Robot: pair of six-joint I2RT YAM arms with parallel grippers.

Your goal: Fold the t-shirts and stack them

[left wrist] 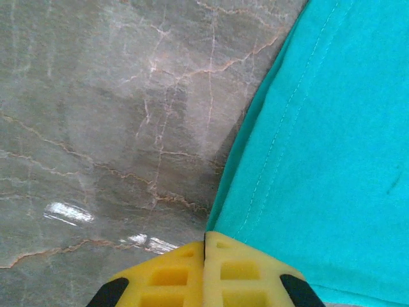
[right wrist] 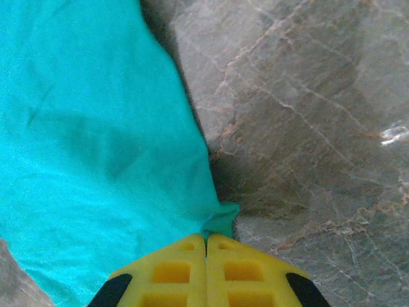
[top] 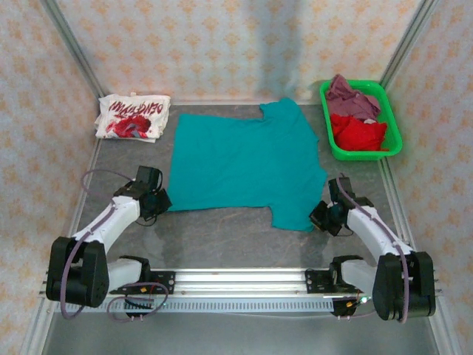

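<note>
Left tool (left wrist: 204, 246), right tool (right wrist: 206, 248), pinching teal t-shirt (top: 244, 159)

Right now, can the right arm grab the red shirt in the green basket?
Probably not yet. The right gripper is shut on a corner of the teal shirt. If it let go, the red shirt lies uncovered in the green basket on that arm's side, nothing between.

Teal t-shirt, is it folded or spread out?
Spread out: the teal t-shirt lies flat across the table, both sleeves sticking out, no folds made.
</note>
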